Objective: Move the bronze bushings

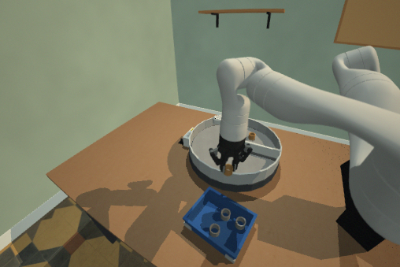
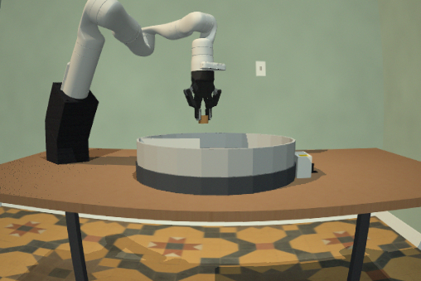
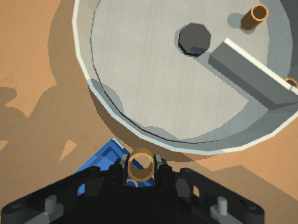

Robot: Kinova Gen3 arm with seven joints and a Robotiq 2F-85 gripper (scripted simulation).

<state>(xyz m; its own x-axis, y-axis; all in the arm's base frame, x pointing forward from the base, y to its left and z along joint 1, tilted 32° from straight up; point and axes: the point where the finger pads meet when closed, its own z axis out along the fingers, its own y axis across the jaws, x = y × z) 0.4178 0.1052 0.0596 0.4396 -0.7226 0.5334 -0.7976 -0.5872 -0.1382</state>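
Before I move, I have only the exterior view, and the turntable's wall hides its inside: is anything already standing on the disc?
Observer: Yes. A bronze bushing stands upright on the disc, and the wrist view shows part of another bronze rim past the divider.

Operator: I can't see the crate at all. What's left in it?

Observer: Three steel bushings; I see no bronze one in the crate.

Operator: And the one I'm carrying, how is it turned?

Observer: In the wrist view, its open end faces the camera.
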